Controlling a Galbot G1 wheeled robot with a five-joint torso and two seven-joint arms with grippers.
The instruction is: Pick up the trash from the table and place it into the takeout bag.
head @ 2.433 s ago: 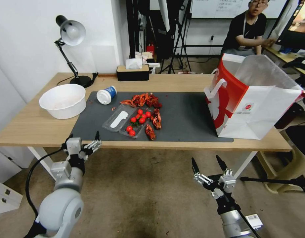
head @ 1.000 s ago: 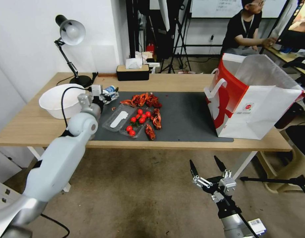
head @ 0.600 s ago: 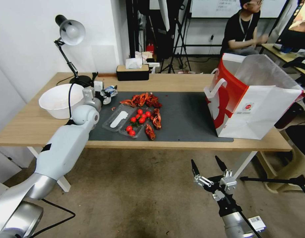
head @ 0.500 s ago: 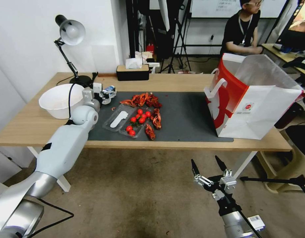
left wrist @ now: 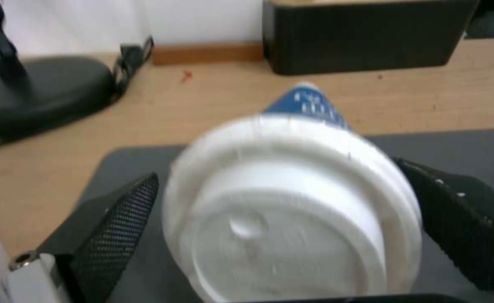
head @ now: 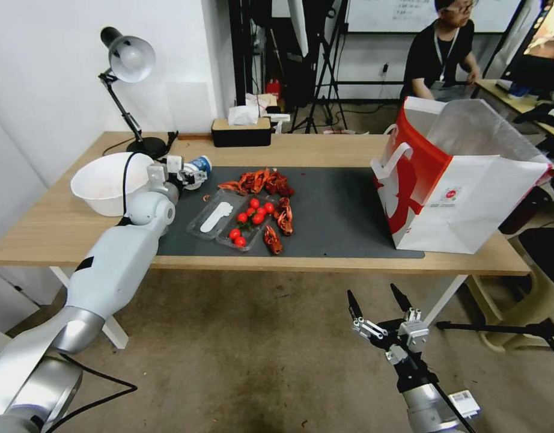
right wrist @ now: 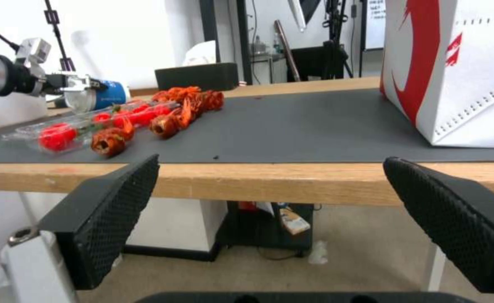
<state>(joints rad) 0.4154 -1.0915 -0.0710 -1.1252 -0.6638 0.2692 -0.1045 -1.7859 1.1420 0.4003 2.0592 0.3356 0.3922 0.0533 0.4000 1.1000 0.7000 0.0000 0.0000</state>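
White and wide, the bowl point(head: 112, 180) sits at the left end of the table point(head: 60, 231), just in front of the desk lamp point(head: 130, 72). Beside it the left claw point(head: 190, 174) reaches over the far-left corner of the grey mat point(head: 337, 210), its two black fingers point(left wrist: 118, 214) spread on either side of the white cup with a blue label point(head: 196, 170), which lies on its side with the lid toward the arm. In the left wrist view the fingers flank the lid with small gaps, so the claw is open around the cup, not clamped on it. Further right on the mat lie a clear plastic tray point(head: 226, 219) with small red tomatoes point(head: 253, 216) and a heap of red shells point(head: 265, 180). A black tissue box point(head: 241, 132) stands near the far edge. At the right end the takeout bag point(head: 463, 198) stands upright and open on the table, well apart from the cup. The right claw point(head: 379, 304) is held in front of the table's front edge, at about table-top height, fingers wide open and holding nothing.
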